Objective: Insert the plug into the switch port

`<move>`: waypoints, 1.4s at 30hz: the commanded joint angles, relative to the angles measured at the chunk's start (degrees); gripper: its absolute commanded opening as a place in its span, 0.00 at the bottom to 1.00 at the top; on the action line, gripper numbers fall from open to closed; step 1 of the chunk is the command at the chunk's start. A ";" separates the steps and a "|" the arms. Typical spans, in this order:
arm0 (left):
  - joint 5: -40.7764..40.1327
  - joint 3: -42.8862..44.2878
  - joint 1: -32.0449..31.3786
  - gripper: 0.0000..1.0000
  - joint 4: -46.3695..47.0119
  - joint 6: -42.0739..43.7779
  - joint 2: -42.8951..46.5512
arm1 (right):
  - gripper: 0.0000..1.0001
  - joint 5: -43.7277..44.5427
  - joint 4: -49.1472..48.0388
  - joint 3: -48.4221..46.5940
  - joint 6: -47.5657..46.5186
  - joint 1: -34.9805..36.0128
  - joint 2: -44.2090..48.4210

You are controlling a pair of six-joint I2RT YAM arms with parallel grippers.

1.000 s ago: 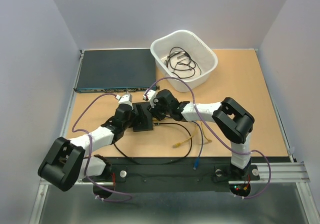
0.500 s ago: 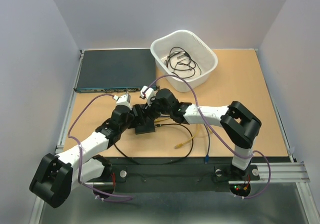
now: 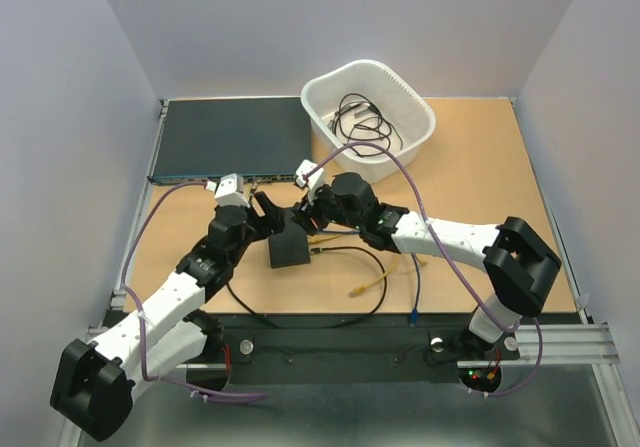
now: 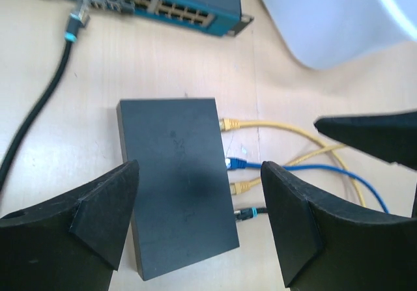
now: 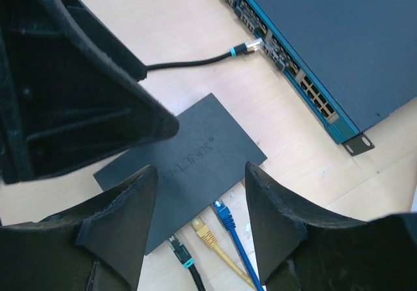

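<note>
Pale wooden tabletop: four plugs [image 4: 236, 187] sit seated along the TP-Link switch [image 4: 176, 180]; left gripper [image 4: 199, 167] and right gripper [image 5: 202, 170] hover spread, empty. Insertion appears complete.

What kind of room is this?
Probably a robot lab bench: two arms bolted to a walled-in table, a wide network unit, a small black switch and a tub of cables.

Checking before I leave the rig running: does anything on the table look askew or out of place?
Nothing looks damaged. The small switch sits slightly skewed to the rack unit. A yellow plug and a blue plug lie loose near the front edge of the table.
</note>
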State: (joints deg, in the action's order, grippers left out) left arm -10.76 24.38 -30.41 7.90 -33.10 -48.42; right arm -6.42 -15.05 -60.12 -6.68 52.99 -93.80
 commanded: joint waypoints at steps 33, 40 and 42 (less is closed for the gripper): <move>-37.40 -21.05 8.78 0.87 102.03 46.62 -29.34 | 0.62 -0.18 -8.06 2.46 2.98 -0.52 -4.28; -16.38 -19.12 20.00 0.84 94.84 37.72 -32.98 | 0.62 -3.42 -8.77 2.28 4.83 -1.84 -6.13; -15.06 -17.62 21.80 0.84 98.06 39.41 -37.24 | 0.62 -4.12 -9.03 2.20 4.92 -1.93 -6.48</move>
State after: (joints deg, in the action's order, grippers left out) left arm -34.28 4.29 -12.51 72.25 7.81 -84.77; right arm -8.36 -20.49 -56.84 -2.72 51.53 -99.11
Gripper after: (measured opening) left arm 0.841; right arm 0.622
